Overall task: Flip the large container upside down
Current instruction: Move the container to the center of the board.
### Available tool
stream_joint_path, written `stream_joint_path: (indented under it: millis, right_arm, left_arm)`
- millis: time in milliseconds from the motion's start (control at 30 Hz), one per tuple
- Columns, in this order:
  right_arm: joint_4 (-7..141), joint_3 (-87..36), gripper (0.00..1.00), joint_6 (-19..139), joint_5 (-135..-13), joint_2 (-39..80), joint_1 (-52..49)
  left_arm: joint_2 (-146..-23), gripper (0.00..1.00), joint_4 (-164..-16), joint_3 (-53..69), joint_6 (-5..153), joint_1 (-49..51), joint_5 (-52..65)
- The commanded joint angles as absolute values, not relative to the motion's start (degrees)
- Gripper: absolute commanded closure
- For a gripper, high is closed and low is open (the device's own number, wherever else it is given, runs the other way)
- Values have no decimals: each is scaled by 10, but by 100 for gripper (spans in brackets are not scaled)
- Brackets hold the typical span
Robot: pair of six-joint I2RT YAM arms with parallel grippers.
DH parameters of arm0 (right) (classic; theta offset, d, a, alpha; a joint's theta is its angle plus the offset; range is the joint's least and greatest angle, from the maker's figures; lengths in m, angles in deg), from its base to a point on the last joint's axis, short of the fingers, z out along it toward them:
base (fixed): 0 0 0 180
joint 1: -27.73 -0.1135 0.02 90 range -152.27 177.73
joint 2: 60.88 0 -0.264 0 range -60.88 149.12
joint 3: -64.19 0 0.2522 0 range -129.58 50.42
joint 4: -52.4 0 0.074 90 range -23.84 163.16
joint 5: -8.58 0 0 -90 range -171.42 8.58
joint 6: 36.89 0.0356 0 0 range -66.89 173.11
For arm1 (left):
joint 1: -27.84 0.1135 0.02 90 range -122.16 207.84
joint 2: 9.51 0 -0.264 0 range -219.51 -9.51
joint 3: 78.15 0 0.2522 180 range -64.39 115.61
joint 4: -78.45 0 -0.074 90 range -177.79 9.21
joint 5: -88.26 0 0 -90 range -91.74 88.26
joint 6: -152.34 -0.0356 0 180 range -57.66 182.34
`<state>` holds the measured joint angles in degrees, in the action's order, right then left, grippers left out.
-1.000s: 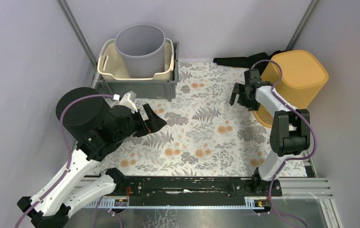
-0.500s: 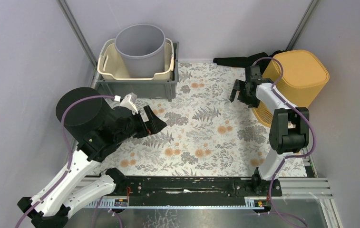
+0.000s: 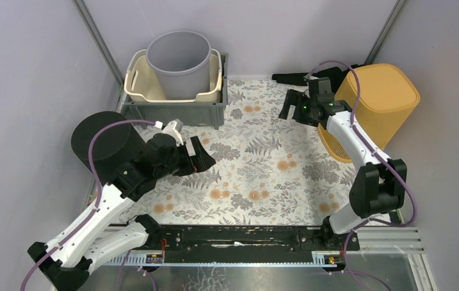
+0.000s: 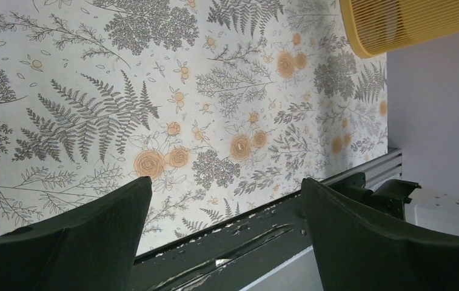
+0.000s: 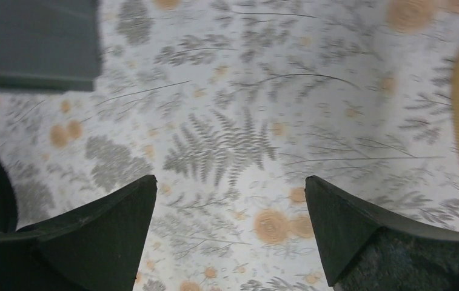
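While the left gripper (image 3: 202,155) hangs open and empty, the right gripper (image 3: 293,113) — also spread, holding nothing — now sits farther from the ribbed yellow plastic basket (image 3: 379,97), base-up at right; likely finished.

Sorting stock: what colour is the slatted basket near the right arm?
Basket: yellow-orange, best in top external view.

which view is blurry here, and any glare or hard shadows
right wrist: the floral mat is soft and smeared, though the right pincer looks crisp; left wrist: sharp, the fern print and the slats of the yellow basket read clearly; top external: in focus, even soft light, no glare on the mat, only faint shadows.
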<state>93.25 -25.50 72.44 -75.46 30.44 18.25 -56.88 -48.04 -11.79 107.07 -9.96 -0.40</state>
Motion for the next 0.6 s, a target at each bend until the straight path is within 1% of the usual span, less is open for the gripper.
stream_joint_path:
  millis: [0, 267, 567]
  right_arm:
    - [904, -240, 1, 719, -724, 247, 122]
    - [868, -135, 1, 753, -690, 171, 64]
    - [870, -66, 1, 785, -650, 107, 0]
  left_arm:
    - [-586, 0, -518, -123, 1056, -100, -1]
    - [-609, 0, -510, -109, 1060, -100, -7]
    - [-597, 0, -516, -115, 1089, -99, -7]
